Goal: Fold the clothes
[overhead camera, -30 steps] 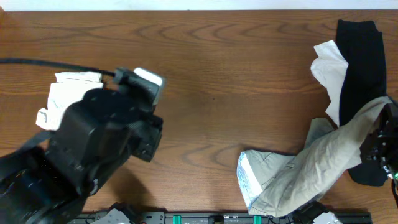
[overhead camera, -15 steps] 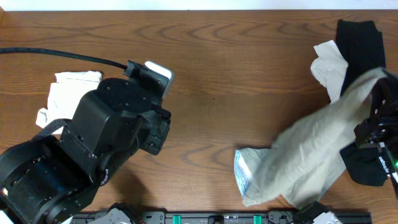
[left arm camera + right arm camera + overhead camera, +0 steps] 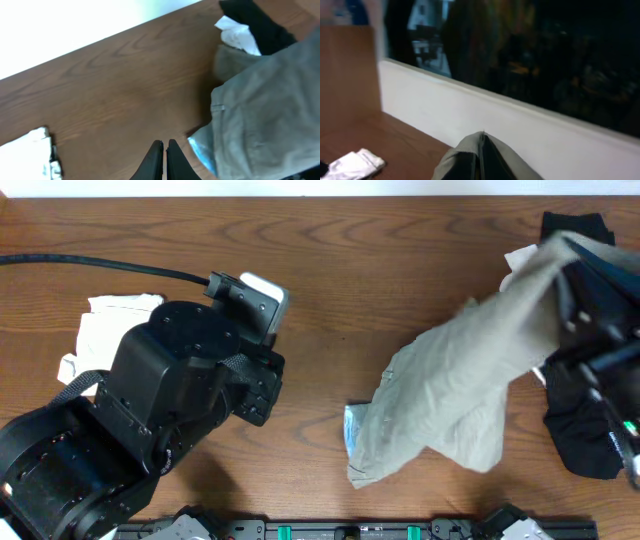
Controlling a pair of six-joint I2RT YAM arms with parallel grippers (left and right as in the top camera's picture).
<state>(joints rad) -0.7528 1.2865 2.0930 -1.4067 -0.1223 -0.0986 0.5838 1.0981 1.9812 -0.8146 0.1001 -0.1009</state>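
Wore matte black casings over the left arm (image 3: 170, 410), bulky and rounded, with smooth domed housings at the joints. Bore a faint pale marking (image 3: 166, 464) low on one housing, too small to read. Carried a white block (image 3: 262, 300) with rounded corners at the wrist end, and a thin black cable (image 3: 100, 270) plugged in beside it. Ended in the left gripper (image 3: 163, 150), two slim black fingers tapering to narrow tips. Showed black again on the right arm (image 3: 600, 330), with thin dark bars and a small green spot (image 3: 628, 427). Finished in the right gripper (image 3: 482, 150), dark and narrow.

place: lab-like room | wood table (image 3: 400, 270) | white sill (image 3: 470, 115) | dark window (image 3: 545, 50)
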